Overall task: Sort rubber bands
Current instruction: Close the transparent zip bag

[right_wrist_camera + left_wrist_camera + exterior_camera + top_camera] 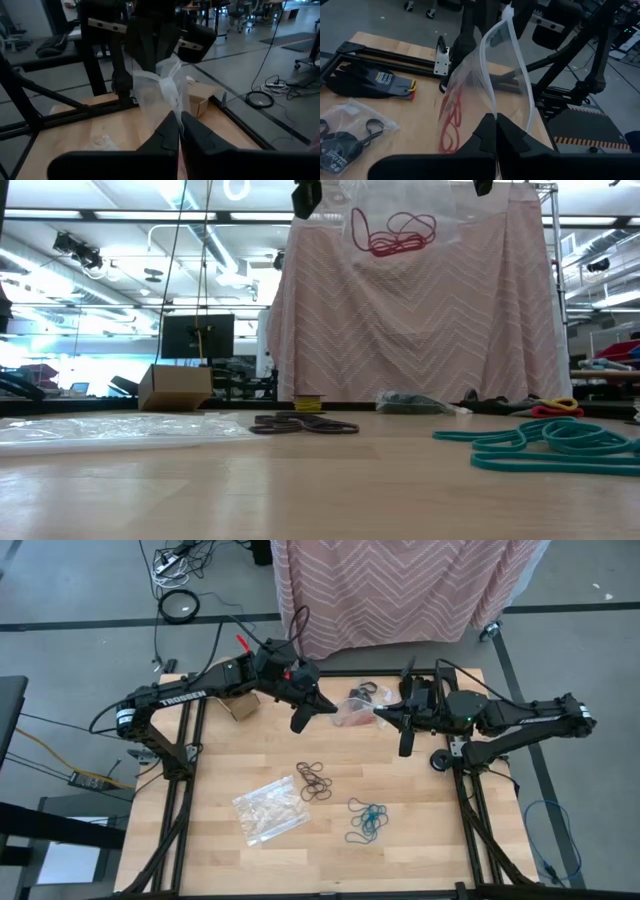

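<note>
I had both arms raised over the table's (420,840) far edge, open wood nearer me. The left gripper (496,120) and right gripper (179,119) each pinched shut on the clear bag (490,75) holding red rubber bands (392,232); brown bands (313,781) and teal bands (367,819) lay mid-table.

rubber bands (392,232) in bag (506,75), above table (420,840)

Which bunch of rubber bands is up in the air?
The red rubber bands. They hang inside the clear bag that both grippers hold up, while the brown bunch and the teal bunch lie on the table.
</note>
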Robot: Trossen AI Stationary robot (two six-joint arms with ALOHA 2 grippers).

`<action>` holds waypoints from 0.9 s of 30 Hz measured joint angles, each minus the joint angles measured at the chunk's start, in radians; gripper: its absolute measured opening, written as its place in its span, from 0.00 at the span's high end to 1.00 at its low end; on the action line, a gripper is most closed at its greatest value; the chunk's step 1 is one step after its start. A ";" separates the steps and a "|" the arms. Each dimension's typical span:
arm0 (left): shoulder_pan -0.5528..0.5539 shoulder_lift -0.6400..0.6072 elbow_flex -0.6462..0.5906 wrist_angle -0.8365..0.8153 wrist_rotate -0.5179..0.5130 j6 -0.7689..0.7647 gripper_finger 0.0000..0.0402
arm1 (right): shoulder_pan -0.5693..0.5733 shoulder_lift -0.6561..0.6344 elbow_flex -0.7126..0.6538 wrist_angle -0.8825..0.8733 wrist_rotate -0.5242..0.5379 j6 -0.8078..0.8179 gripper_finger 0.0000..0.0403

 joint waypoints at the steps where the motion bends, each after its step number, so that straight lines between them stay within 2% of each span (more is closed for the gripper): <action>1: 0.000 0.000 0.000 0.000 0.000 -0.003 0.99 | -0.003 0.000 0.000 0.001 -0.001 0.002 0.99; 10: 0.000 0.000 0.000 0.042 0.008 0.030 0.86 | -0.013 0.000 0.000 0.000 -0.019 0.009 1.00; 23: 0.000 0.000 0.000 0.055 0.017 0.031 0.50 | -0.012 0.000 0.000 -0.001 -0.052 0.018 1.00; 27: 0.000 0.000 0.000 0.086 0.017 0.029 0.43 | -0.012 0.000 0.000 -0.011 -0.064 0.027 1.00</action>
